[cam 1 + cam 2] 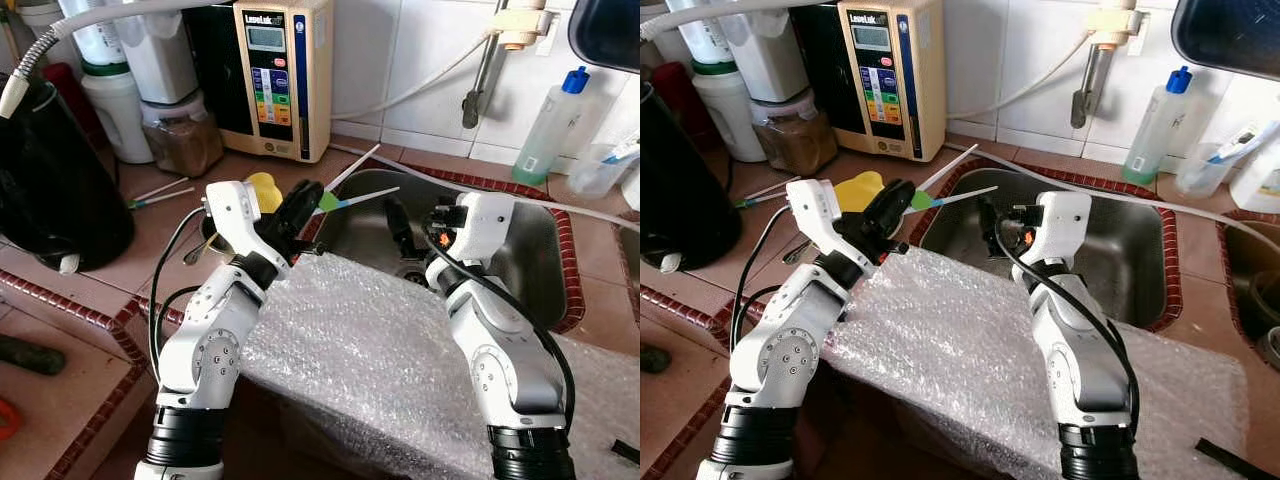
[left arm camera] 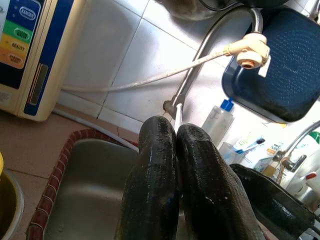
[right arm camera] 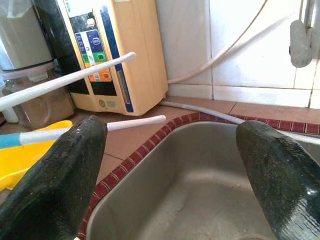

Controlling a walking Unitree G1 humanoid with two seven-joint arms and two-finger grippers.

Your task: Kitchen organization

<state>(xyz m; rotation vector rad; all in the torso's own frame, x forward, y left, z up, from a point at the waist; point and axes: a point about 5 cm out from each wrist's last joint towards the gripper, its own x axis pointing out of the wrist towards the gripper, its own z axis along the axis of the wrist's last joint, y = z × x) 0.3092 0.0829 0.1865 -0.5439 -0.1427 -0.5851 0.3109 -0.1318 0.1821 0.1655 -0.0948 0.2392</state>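
Observation:
My left gripper is raised over the left rim of the steel sink, shut on two thin white sticks with green and blue ends. The sticks fan out toward the back wall. In the left wrist view the two fingers press together with a white sliver between their tips. My right gripper hovers above the sink basin with its fingers wide apart and nothing between them. From the right wrist, one white stick crosses the front of the water ionizer, the other ends short of the sink's rim, and a yellow object lies below them.
Bubble wrap covers the counter's front under both arms. A beige water ionizer, a jar of brown powder and a black pot crowd the left. Two more sticks lie on the tiles. A blue-capped bottle stands behind the sink.

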